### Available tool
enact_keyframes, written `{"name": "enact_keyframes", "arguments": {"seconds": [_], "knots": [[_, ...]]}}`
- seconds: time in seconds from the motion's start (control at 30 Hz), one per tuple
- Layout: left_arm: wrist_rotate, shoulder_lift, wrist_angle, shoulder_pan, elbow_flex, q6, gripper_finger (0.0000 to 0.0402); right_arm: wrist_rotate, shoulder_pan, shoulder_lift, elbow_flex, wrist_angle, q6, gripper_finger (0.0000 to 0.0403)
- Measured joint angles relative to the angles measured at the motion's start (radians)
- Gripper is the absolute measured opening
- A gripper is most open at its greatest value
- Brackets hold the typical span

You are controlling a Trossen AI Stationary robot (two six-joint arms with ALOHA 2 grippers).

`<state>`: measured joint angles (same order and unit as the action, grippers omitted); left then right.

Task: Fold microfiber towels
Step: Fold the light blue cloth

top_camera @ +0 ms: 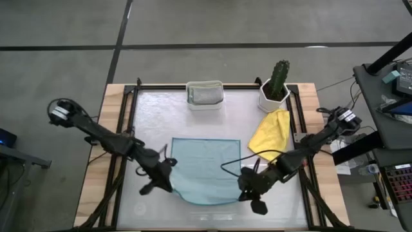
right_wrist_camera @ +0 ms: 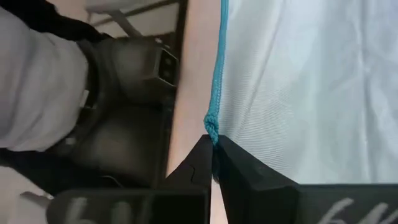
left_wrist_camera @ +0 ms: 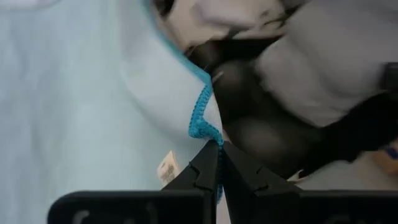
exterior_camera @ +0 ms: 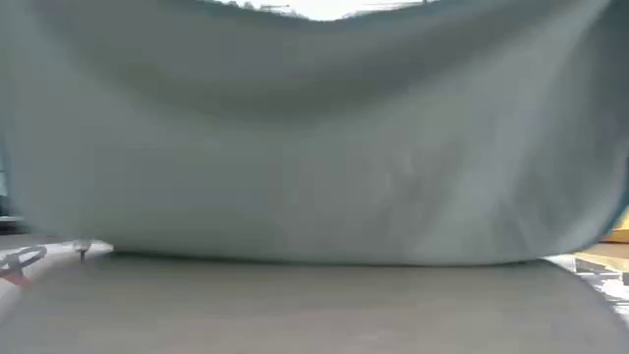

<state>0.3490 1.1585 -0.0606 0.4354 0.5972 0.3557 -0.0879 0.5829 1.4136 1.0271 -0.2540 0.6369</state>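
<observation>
A pale blue-grey microfiber towel (top_camera: pixel 206 169) with a bright blue stitched hem lies spread in the middle of the table. Its far part rests on the tabletop, and its near part is raised and fills the low view (exterior_camera: pixel 314 147). My left gripper (top_camera: pixel 171 174) is shut on the towel's near left corner. My right gripper (top_camera: pixel 244 183) is shut on its near right corner. A yellow towel (top_camera: pixel 270 134) lies crumpled at the right, beside a cactus pot. My left gripper pinches the towel's near left corner at the blue hem (left_wrist_camera: pixel 207 127) between its two fingertips, coming slanting down from the table's left. The corner is up off the table. My right gripper pinches the near right corner at the blue hem (right_wrist_camera: pixel 212 129) between its fingertips, slanting down from the table's right. The near edge sags slack between the two holds.
A white tub (top_camera: pixel 205 95) holding a folded greyish cloth stands at the far middle. A potted cactus (top_camera: pixel 277 87) stands at the far right, touching the yellow towel. A black frame (top_camera: pixel 132 122) runs round the tabletop.
</observation>
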Motion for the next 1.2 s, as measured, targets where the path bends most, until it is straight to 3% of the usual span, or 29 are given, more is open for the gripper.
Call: {"name": "enact_keyframes", "arguments": {"seconds": [0.13, 0.27, 0.47, 0.6, 0.9, 1.2], "knots": [[-0.066, 0.078, 0.017, -0.007, -0.001, 0.030, 0.0000, 0.008, -0.034, 0.044, 0.019, -0.056, 0.000, 0.0008], [-0.135, 0.093, 0.140, -0.017, -0.001, -0.006, 0.0000, 0.105, -0.077, 0.044, 0.020, -0.148, 0.000, 0.0008], [-0.446, 0.044, 0.352, -0.048, -0.001, -0.051, 0.0000, 0.204, -0.157, 0.028, 0.017, -0.278, -0.032, 0.0008], [-0.554, 0.029, 0.386, -0.104, -0.016, -0.059, 0.0000, 0.292, -0.215, 0.034, 0.004, -0.310, -0.057, 0.0008], [-0.618, 0.058, 0.385, -0.222, -0.040, -0.118, 0.0000, 0.351, -0.304, 0.035, -0.013, -0.332, -0.106, 0.0008], [-0.698, 0.100, 0.383, -0.265, -0.041, -0.135, 0.0000, 0.407, -0.359, 0.071, -0.018, -0.353, -0.114, 0.0008]]}}
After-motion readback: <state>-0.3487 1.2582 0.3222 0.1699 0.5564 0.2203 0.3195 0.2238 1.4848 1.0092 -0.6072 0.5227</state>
